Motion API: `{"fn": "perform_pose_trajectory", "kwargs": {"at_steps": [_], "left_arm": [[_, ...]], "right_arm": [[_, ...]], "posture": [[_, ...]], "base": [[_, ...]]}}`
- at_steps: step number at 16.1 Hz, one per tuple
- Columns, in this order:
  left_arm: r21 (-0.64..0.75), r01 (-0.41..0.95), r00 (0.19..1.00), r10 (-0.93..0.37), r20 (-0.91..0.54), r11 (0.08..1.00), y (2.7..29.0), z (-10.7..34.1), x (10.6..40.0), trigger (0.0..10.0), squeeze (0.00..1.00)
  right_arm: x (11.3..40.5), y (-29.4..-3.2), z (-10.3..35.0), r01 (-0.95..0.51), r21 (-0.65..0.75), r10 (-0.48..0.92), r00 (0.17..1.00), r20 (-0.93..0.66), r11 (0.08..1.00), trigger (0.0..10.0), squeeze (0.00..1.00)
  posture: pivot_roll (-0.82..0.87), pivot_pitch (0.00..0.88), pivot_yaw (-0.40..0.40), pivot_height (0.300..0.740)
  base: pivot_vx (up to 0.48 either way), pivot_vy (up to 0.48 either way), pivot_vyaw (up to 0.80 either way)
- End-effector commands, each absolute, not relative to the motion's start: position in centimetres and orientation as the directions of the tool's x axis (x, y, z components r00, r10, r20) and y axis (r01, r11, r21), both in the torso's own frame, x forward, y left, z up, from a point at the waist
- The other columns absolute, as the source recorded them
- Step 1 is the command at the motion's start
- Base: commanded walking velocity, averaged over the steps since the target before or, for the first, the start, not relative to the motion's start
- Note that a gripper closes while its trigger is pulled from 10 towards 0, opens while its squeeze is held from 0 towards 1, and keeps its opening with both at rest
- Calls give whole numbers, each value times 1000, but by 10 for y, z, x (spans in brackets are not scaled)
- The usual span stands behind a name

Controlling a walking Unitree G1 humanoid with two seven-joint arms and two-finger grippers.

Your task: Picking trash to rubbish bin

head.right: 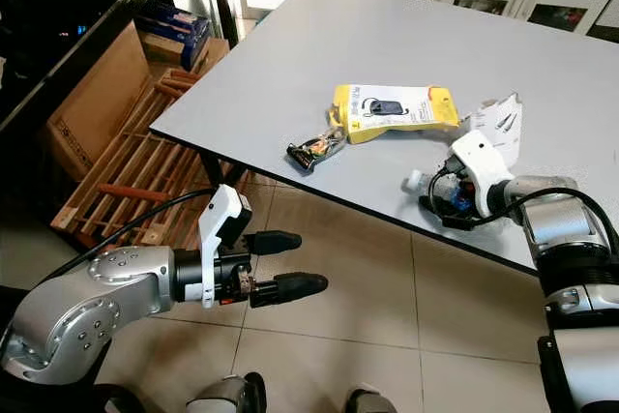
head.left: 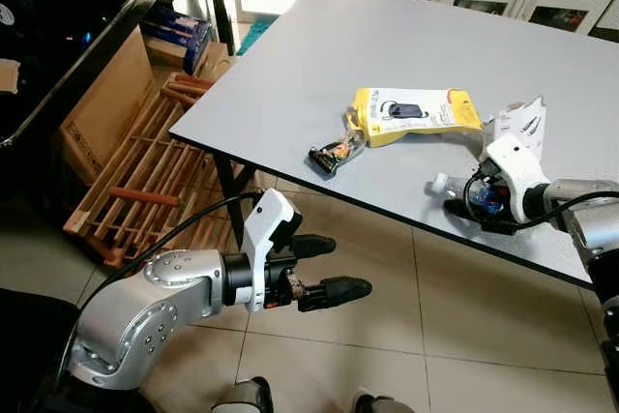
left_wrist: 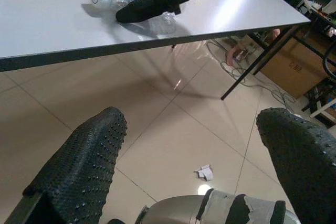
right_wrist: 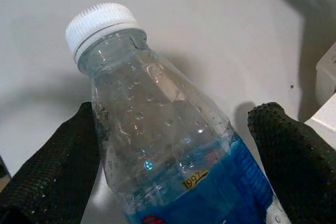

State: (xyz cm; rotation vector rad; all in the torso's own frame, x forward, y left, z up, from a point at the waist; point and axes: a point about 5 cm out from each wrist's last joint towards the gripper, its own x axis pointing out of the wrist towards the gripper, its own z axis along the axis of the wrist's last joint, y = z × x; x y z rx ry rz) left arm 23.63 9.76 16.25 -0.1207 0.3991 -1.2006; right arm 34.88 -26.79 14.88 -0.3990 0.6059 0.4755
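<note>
My right pincer [head.left: 474, 202] sits spread around the plastic bottle [right_wrist: 168, 145] lying near the surface [head.left: 387, 55] edge at the right of the frame, so I should close squarely on its body below the white cap [right_wrist: 100, 22], while my left pincer [head.left: 324, 268] waits spread at lower centre.

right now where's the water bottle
The water bottle lies on its side near the front edge of the grey table, on the robot's right, between the right gripper's open fingers, just in front of the yellow package.
</note>
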Motion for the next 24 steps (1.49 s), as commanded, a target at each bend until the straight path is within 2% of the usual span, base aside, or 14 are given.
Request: {"fn": "perform_pose_trajectory", "kwargs": {"at_steps": [1,2,20,21,23,24], "left_arm": [[-293,893,281,-933,-226,340,95,166,232,10000,0],[-293,893,282,-932,-226,342,95,166,232,10000,0],[-283,888,302,-924,-235,363,96,164,234,10000,0],[-281,886,307,-921,-240,368,97,162,235,10000,0],[-276,884,314,-917,-245,376,98,161,237,10000,0],[-275,884,315,-917,-245,377,98,161,237,10000,0]], "right_arm": [[343,-271,136,-547,-201,295,683,-669,812,3255,0],[343,-270,135,-550,-202,297,683,-668,810,0,0],[342,-270,125,-561,-213,307,687,-658,800,0,0],[342,-269,124,-531,-216,299,717,-629,819,10000,0],[350,-267,136,-400,-300,224,847,-483,866,10000,0],[352,-266,139,-372,-307,210,867,-452,876,10000,0]], "posture": [[-4,154,10,740],[-4,154,10,740],[-1,159,12,740],[0,155,18,740],[-1,155,19,740],[-1,155,19,740]], "base": [[0,0,0],[0,0,0],[0,0,0],[0,0,0],[0,0,0],[0,0,0]]}}
